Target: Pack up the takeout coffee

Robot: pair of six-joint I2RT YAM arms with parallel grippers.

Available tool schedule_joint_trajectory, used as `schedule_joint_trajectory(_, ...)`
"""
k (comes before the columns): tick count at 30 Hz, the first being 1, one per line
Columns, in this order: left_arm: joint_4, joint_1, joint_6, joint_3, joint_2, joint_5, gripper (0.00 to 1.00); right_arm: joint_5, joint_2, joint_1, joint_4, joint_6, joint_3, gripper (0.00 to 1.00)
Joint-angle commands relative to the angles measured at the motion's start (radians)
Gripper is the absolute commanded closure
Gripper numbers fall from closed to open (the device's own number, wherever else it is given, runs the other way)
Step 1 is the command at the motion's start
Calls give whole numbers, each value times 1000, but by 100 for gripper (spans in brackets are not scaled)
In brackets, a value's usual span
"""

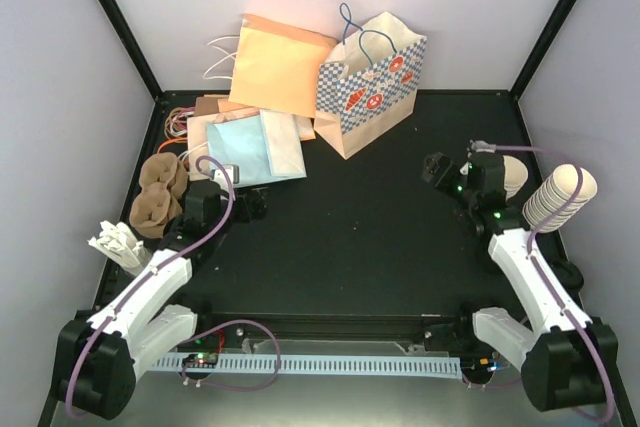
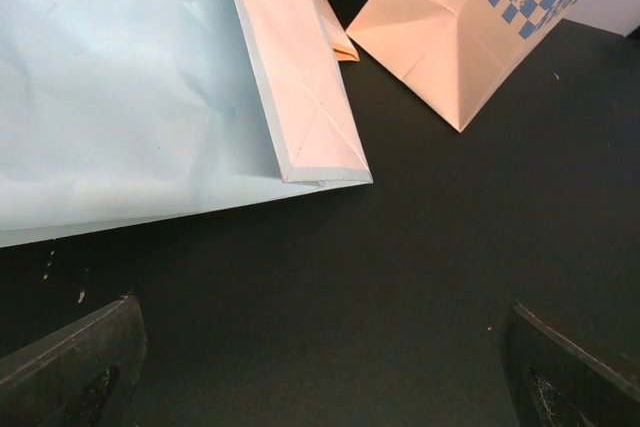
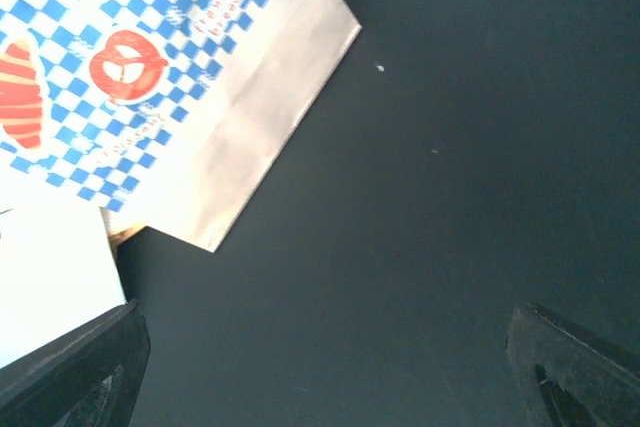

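A black table (image 1: 360, 247) between white walls, seen from above: the cup (image 1: 517, 177) sits at three o'clock, beside the right gripper (image 1: 437, 169). Left wrist: the left gripper (image 2: 320, 367) gapes empty, blue bag (image 2: 120, 77) at ten o'clock. Right wrist: jaws spread wide, empty, checked bag (image 3: 150, 77) at eleven o'clock.

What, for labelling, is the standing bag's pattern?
Bag: blue-white checks, red motifs; clearest in right wrist view.

Between the jaws of my left gripper (image 2: 320, 357) the table (image 2: 420, 247) looks matt black, slightly dusty. Ahead of them, the light blue bag (image 2: 110, 77) is smooth paper, faintly creased. Ahead of my right gripper (image 3: 325, 357), the checked bag (image 3: 190, 97) is matt printed paper.
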Motion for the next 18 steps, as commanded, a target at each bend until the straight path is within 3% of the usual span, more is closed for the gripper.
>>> schedule_joint_trajectory(1,49,0,44,-15,-18,36,1,73,88,78,-14,52,136,0)
schedule_joint_trajectory(18,77,-2,65,-74,-70,62,1,161,551,190,-178,191,711,0)
